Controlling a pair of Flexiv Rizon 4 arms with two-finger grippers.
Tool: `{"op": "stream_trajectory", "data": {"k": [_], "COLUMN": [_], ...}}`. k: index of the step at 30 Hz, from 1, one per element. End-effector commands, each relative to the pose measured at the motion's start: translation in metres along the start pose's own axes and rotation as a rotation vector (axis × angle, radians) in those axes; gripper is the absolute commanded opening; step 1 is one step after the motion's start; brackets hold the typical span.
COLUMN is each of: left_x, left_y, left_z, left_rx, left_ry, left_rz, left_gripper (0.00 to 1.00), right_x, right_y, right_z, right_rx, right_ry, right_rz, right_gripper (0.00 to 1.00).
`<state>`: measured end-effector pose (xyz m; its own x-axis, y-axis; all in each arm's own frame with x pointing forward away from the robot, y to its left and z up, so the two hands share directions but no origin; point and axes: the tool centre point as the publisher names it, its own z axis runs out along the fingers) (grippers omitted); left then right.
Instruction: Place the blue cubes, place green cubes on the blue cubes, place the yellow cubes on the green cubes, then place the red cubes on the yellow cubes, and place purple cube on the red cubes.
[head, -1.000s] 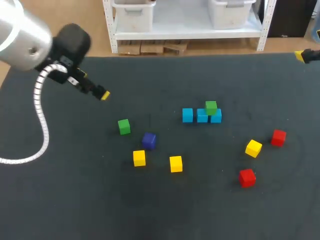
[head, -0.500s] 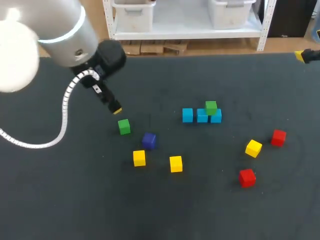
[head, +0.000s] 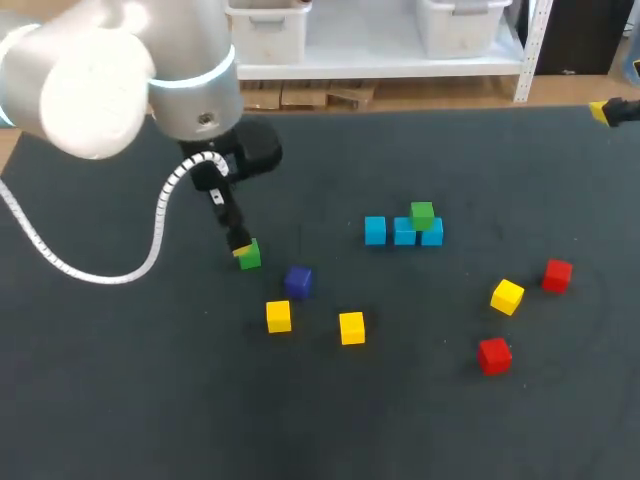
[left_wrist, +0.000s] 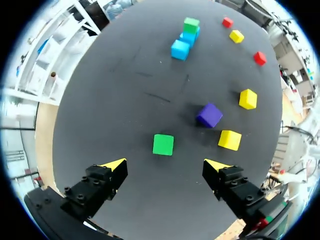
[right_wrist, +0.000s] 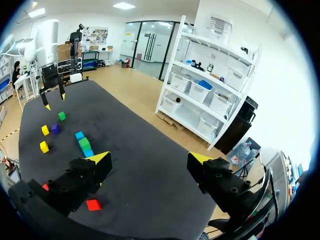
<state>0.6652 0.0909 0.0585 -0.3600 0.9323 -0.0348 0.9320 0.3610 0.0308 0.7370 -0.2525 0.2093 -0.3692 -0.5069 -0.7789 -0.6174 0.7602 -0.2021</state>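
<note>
One loose green cube (left_wrist: 163, 144) on the dark desk (head: 150, 400), just ahead of the left gripper (left_wrist: 165, 163), fingers spread wide, grasping nothing. Near it a purple cube (head: 297, 281) and two yellow cubes (head: 279, 316). Farther off, three blue cubes (head: 403, 231) in a row, a second green cube (head: 422, 214) on top. Well apart, a third yellow cube (head: 507, 296) and two red cubes (head: 557, 274). At the desk's far corner, the right gripper (right_wrist: 147, 159), released

Right gripper (head: 604, 111) is cut off at the head view's edge; left gripper (head: 240, 247) partly covers a green cube (head: 252, 257).
</note>
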Motion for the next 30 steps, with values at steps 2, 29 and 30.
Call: {"op": "stream_trajectory", "data": {"k": [2, 29, 30], "left_x": [-0.008, -0.009, -0.009], "left_y": [0.003, 0.007, 0.007], "left_z": [0.021, 0.057, 0.057], "left_rx": [-0.045, 0.037, 0.037], "left_ry": [0.080, 0.050, 0.048], "left_rz": [0.065, 0.047, 0.047], "left_gripper": [1.00, 1.00, 1.00], "right_x": [0.000, 0.000, 0.000], "right_y": [-0.003, -0.003, -0.003], "right_z": [0.002, 0.002, 0.002], "right_rx": [-0.010, -0.010, -0.010], "right_ry": [-0.003, -0.003, -0.003], "right_rz": [-0.001, -0.001, -0.001], "right_gripper": [1.00, 1.00, 1.00]}}
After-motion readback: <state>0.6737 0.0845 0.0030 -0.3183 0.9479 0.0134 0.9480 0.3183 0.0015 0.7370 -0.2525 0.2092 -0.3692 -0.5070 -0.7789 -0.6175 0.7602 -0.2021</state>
